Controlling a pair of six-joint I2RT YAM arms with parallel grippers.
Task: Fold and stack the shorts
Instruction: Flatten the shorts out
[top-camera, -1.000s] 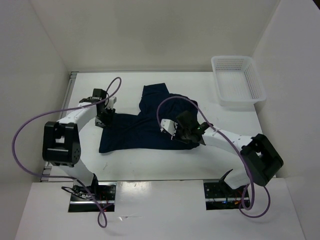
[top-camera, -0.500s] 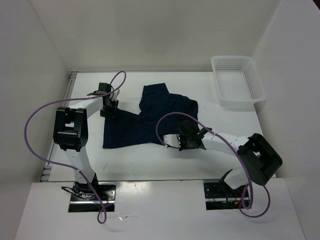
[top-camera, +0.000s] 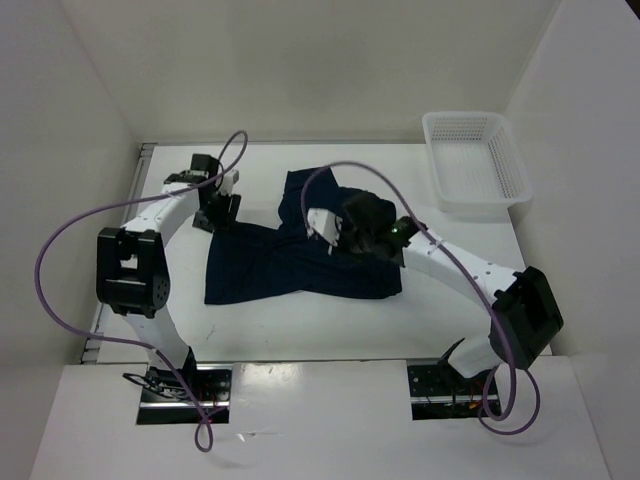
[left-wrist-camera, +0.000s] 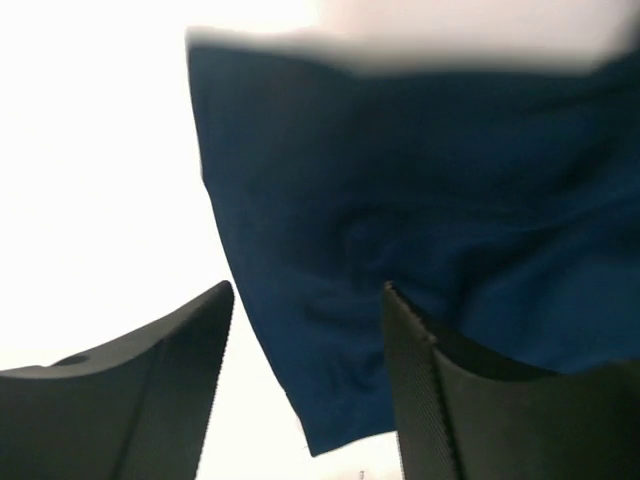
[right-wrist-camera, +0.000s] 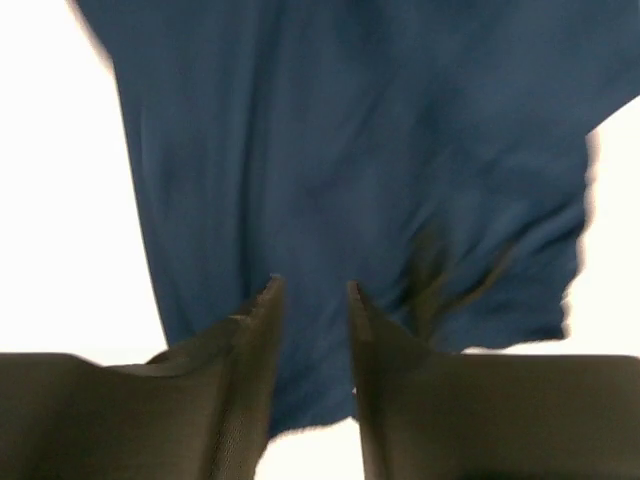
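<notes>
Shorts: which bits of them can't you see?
- Top view: part of the shorts lies hidden under the right arm and its wrist; the waistband is too small to make out.
- Left wrist view: the far edge is blurred, the right side is cut off by the frame, and a finger covers a lower part.
- Right wrist view: the cloth is blurred, its top cut off; both fingers cover the near edge.

Shorts (top-camera: 290, 265) front-left of basket (top-camera: 478, 204)
</notes>
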